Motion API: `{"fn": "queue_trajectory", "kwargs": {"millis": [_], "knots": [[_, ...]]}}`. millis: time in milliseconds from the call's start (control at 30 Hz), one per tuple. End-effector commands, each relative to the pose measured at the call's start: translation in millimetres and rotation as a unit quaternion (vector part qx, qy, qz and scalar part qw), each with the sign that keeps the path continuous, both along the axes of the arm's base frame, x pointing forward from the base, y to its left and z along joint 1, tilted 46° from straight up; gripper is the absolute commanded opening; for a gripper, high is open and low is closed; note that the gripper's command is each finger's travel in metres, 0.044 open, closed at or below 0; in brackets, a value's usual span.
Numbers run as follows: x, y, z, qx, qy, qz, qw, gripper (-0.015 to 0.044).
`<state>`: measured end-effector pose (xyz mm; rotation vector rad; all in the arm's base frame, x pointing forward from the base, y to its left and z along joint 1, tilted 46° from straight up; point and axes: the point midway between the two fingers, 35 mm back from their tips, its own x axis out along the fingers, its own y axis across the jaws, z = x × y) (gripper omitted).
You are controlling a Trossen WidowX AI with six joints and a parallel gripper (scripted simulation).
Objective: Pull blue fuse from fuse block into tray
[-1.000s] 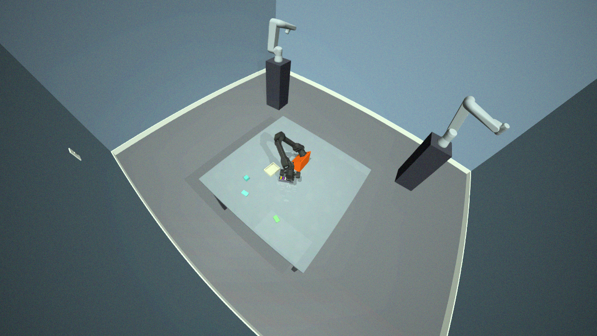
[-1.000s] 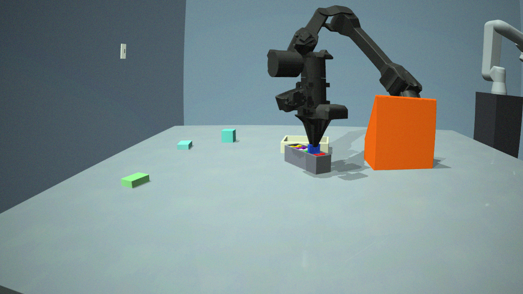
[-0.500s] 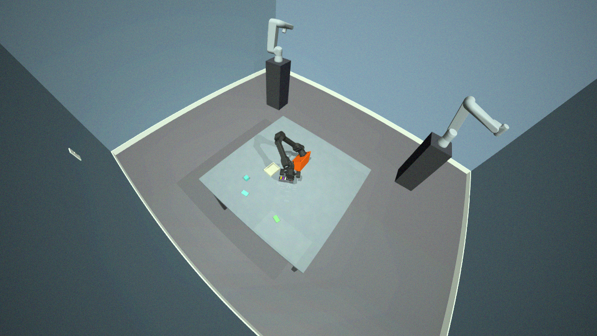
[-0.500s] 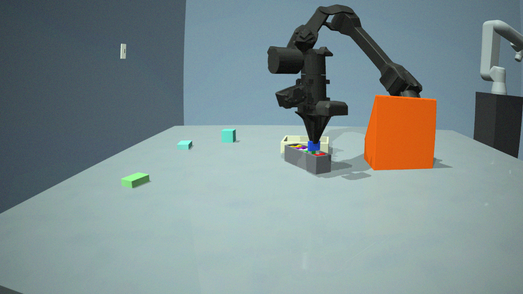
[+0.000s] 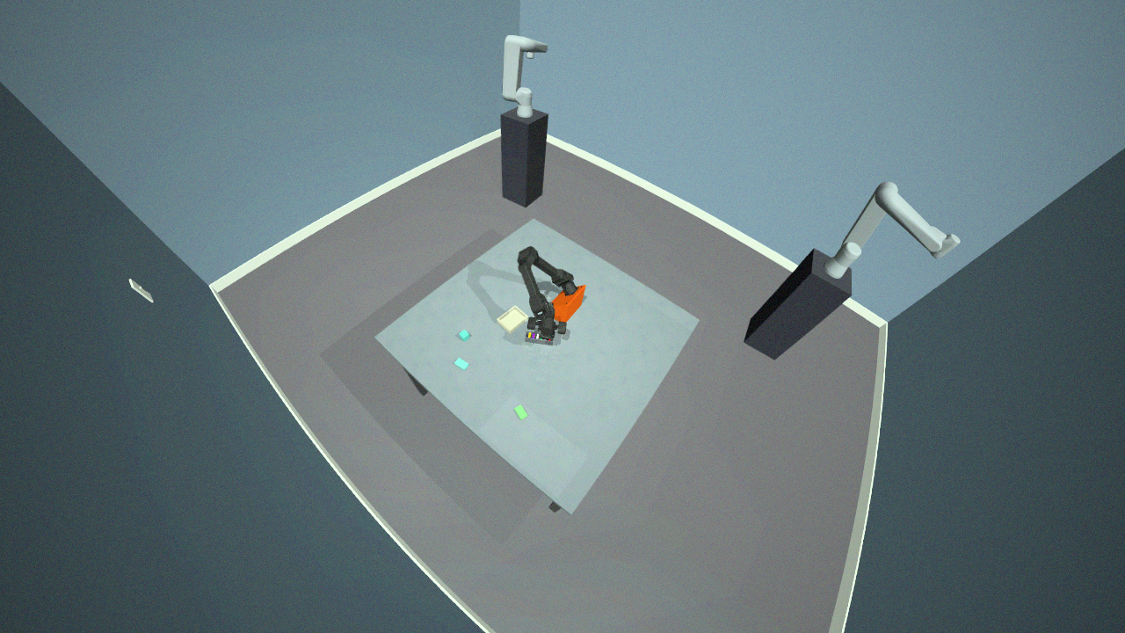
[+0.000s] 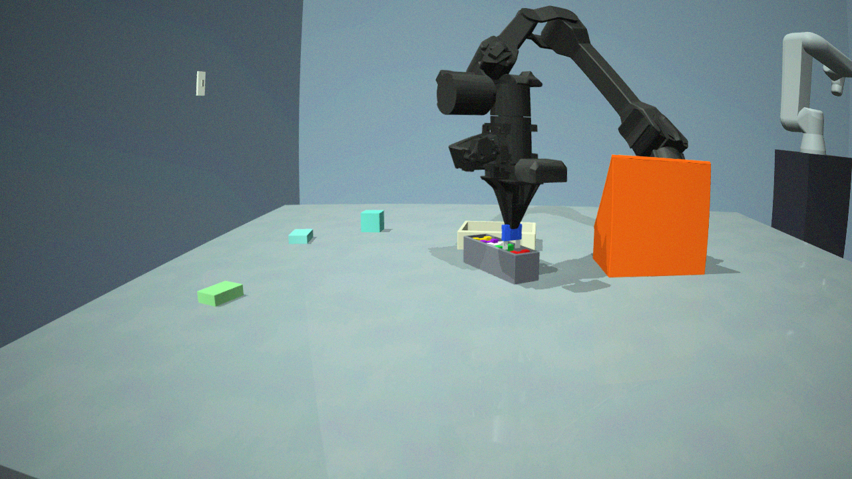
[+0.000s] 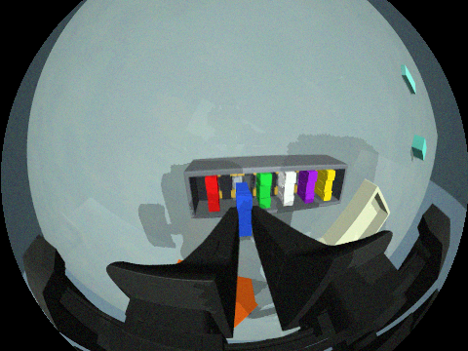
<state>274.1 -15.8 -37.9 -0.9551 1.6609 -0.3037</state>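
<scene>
My gripper (image 6: 512,229) (image 7: 244,213) (image 5: 544,323) points straight down over the grey fuse block (image 6: 497,260) (image 7: 267,163) (image 5: 540,338) and is shut on the blue fuse (image 6: 511,231) (image 7: 244,209). The fuse's blue body is raised above the block's top; its pale lower end (image 6: 511,244) hangs at about the block's rim. The red fuse (image 7: 213,193), green fuse (image 7: 264,189), white fuse (image 7: 287,187), purple fuse (image 7: 307,185) and yellow fuse (image 7: 327,183) sit in the block. The cream tray (image 6: 470,229) (image 7: 363,217) (image 5: 511,318) lies just behind the block.
A tall orange wedge block (image 6: 652,215) (image 5: 568,301) stands to the right of the fuse block, near the arm's base. Two teal blocks (image 6: 372,219) (image 6: 301,235) and a green block (image 6: 219,293) lie far to the left on the table.
</scene>
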Motion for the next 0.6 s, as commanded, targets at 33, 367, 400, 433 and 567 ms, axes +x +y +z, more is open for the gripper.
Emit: {"fn": "queue_trajectory", "kwargs": {"millis": [33,367,400,433,567], "knots": [[0,2,2,0.002,-0.001,-0.002,1.0,0.0],[0,9,8,0.002,0.0,-0.002,1.0,0.0],[0,10,9,0.002,0.0,-0.002,1.0,0.0],[0,12,11,0.002,0.0,-0.002,1.0,0.0],[1,16,15,0.002,0.0,-0.002,1.0,0.0]]}}
